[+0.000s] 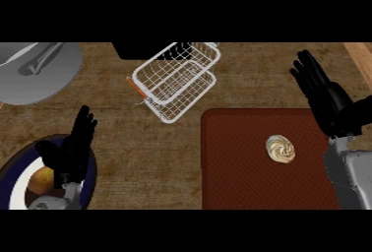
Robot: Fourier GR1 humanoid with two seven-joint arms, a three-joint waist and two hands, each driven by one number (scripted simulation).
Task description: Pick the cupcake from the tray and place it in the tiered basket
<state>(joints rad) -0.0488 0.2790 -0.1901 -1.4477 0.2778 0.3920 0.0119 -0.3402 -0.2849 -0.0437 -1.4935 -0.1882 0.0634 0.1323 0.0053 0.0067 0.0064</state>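
Cupcake (pixel 280 148) on the dark red tray (pixel 232 167), seen from above as a pale swirl, right of the tray's middle and nearer its right edge than its left. Touched by neither hand. Bare tray surface on every side of it, widest toward the left edge and the lower edge.

Right hand (pixel 333 108) above and to the right of the cupcake, over the tray's upper right corner. Fingers straight and slightly spread, pointing up the view, closed on nothing. Grey forearm (pixel 349 177) along the tray's right edge, beside the cupcake but apart from it.

Tiered basket (pixel 178 81) of white wire up and to the left of the tray, lying at a slant in the view. Lowest corner near the tray's upper left corner, not touching it. Small orange mark on the basket's left side. Dark box (pixel 138 49) just behind the basket, at the counter's far edge.

Left hand (pixel 69 152) at lower left, resting over a dark-rimmed plate (pixel 17 192), fingers straight and upright, holding nothing. Round yellow-orange food (pixel 40 181) on the plate, partly hidden by the hand.

Grey round pan (pixel 36 74) at upper left, cut off by the view's left edge, well apart from the basket.

Broad stretch of bare brown counter (pixel 145 162) between the plate and the tray's left edge, running up to the basket. Pale wooden strip (pixel 359 59) at upper right, beyond the right hand.
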